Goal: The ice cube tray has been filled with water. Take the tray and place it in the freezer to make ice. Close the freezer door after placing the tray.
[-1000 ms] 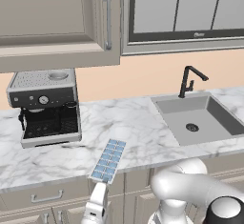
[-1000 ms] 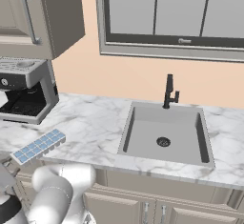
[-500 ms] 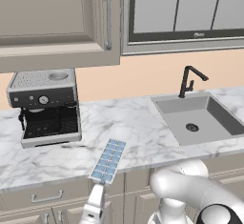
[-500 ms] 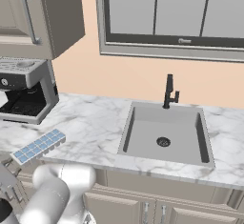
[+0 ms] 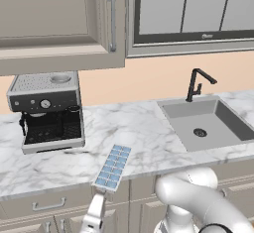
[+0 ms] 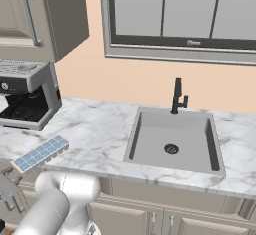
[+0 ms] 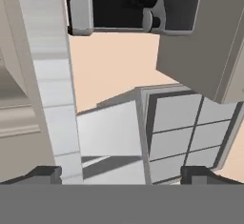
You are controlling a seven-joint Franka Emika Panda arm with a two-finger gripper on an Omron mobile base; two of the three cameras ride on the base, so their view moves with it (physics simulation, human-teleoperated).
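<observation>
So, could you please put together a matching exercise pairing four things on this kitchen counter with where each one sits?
Things:
1. ice cube tray
2. coffee machine
3. faucet
4. sink

Places:
A. standing at the back rim of the basin
B. set into the counter's right part
C. under the wall cabinet, at the counter's left
D. at the counter's front edge, one end past it

Pairs: 1-D, 2-C, 3-A, 4-B

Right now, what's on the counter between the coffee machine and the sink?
The ice cube tray lies near the front edge, between the coffee machine and the sink. The rest is bare marble counter, seen in both base views.
</observation>
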